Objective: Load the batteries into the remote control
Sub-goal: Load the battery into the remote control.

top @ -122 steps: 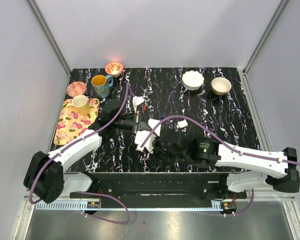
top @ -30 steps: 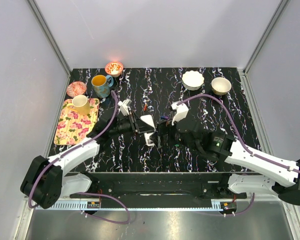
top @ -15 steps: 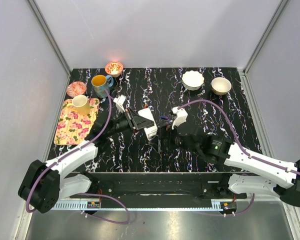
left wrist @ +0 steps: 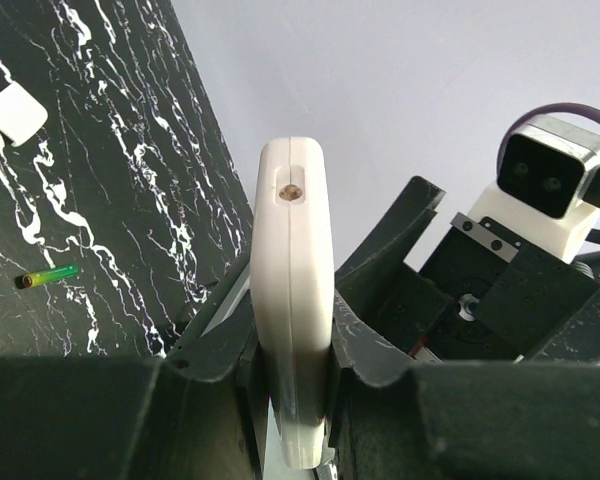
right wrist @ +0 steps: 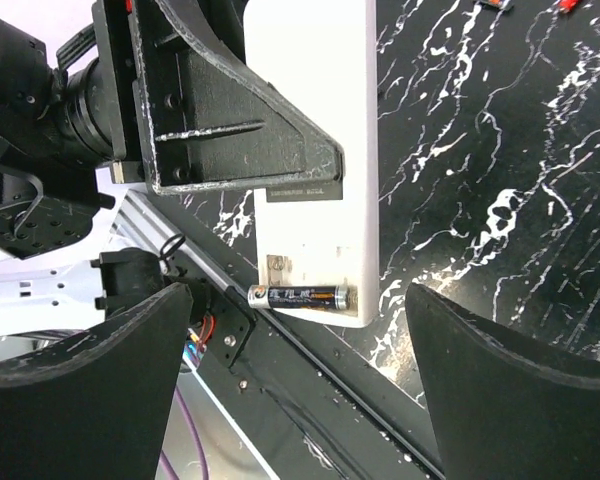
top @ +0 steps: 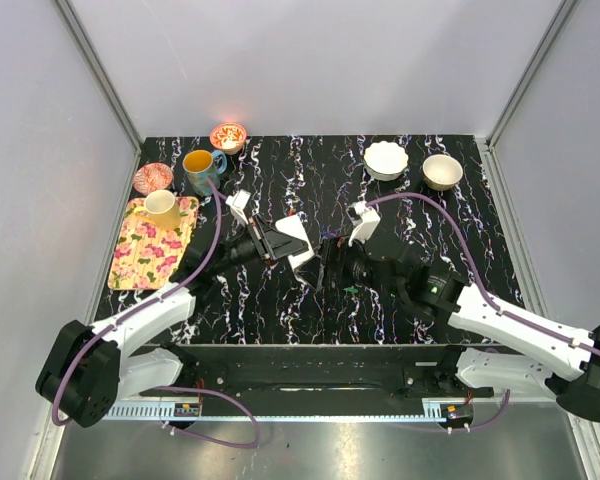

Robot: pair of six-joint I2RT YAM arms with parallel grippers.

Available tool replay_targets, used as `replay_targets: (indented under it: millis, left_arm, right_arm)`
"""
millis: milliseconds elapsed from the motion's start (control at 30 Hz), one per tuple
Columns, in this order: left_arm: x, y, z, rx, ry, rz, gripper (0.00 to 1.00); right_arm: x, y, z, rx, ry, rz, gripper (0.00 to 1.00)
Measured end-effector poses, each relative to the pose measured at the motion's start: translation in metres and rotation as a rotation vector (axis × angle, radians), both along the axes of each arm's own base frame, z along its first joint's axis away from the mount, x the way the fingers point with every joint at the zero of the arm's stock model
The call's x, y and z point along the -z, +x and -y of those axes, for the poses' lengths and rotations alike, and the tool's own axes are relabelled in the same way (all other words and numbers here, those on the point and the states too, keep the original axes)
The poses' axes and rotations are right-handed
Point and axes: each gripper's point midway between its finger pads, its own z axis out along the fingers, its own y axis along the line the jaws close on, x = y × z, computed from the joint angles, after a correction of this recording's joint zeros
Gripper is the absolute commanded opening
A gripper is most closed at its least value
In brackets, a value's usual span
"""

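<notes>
My left gripper (top: 277, 246) is shut on the remote control (top: 296, 244) and holds it above the middle of the table. In the left wrist view the remote control (left wrist: 293, 260) stands edge-on, pinched between both fingers of that gripper (left wrist: 293, 352). My right gripper (top: 327, 268) is just right of it, open. In the right wrist view the remote control's plain white back (right wrist: 330, 120) faces the camera. One black battery (right wrist: 300, 295) lies across the open compartment at its lower end, between the wide-apart fingers of my right gripper (right wrist: 298, 302) and touching neither. A green battery (left wrist: 48, 275) lies loose on the table.
A small white cover piece (left wrist: 12, 112) lies on the black marbled table. At the back left are a floral tray (top: 140, 255) with a yellow cup (top: 162, 207), a blue mug (top: 202, 170) and two patterned bowls (top: 228, 135). A white bowl (top: 386, 160) and a tan bowl (top: 442, 171) stand back right.
My left gripper has carried the remote control a little toward the back. The right wrist has swung round to sit close beside the remote's end.
</notes>
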Motion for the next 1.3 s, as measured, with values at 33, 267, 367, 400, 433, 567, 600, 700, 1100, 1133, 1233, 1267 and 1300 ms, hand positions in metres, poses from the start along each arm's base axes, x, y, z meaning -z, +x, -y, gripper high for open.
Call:
replay_targets:
  millis: [33,267,367,400,433,567,600,700,1100,1133,1233,1267,1300]
  left_arm:
    - [-0.001,0.0,0.0,0.002,-0.004,0.002,0.0]
    - [-0.011,-0.002,0.0,0.007,-0.034,0.021,0.0]
    - [-0.012,-0.002,0.0,0.008,-0.04,0.021,0.0]
    - [-0.013,-0.002,0.0,0.009,-0.042,0.024,0.0]
    - [-0.013,-0.002,0.0,0.009,-0.044,0.025,0.0]
    - [-0.017,-0.002,0.001,0.011,-0.054,0.033,0.0]
    - [-0.017,-0.003,0.001,0.012,-0.056,0.033,0.0]
    - [-0.019,-0.003,0.0,0.012,-0.062,0.038,0.0]
    - [-0.015,-0.004,0.0,0.012,-0.063,0.03,0.0]
    - [-0.015,-0.004,0.0,0.012,-0.063,0.031,0.0]
    - [-0.015,-0.004,0.0,0.012,-0.063,0.031,0.0]
    - [-0.015,-0.004,0.0,0.012,-0.063,0.031,0.0]
    - [-0.015,-0.004,0.0,0.012,-0.063,0.031,0.0]
  right_arm:
    - [0.001,0.0,-0.002,-0.007,0.002,-0.005,0.9]
    - [0.011,-0.001,-0.011,-0.046,-0.004,-0.042,0.84]
    - [0.013,-0.002,-0.012,-0.062,-0.002,-0.053,0.83]
    - [0.012,-0.002,-0.012,-0.063,-0.001,-0.053,0.82]
    - [0.012,-0.002,-0.013,-0.065,0.001,-0.054,0.82]
    - [0.01,-0.002,-0.013,-0.072,0.011,-0.054,0.8]
    - [0.009,-0.001,-0.013,-0.073,0.014,-0.053,0.79]
    - [0.008,0.0,-0.013,-0.07,0.018,-0.051,0.77]
    - [0.013,0.003,-0.011,-0.06,0.027,-0.064,0.7]
    - [0.013,0.003,-0.011,-0.06,0.028,-0.065,0.69]
    - [0.013,0.002,-0.011,-0.066,0.03,-0.068,0.64]
    - [0.012,0.002,-0.012,-0.069,0.034,-0.07,0.62]
    - [0.012,0.002,-0.012,-0.071,0.038,-0.069,0.61]
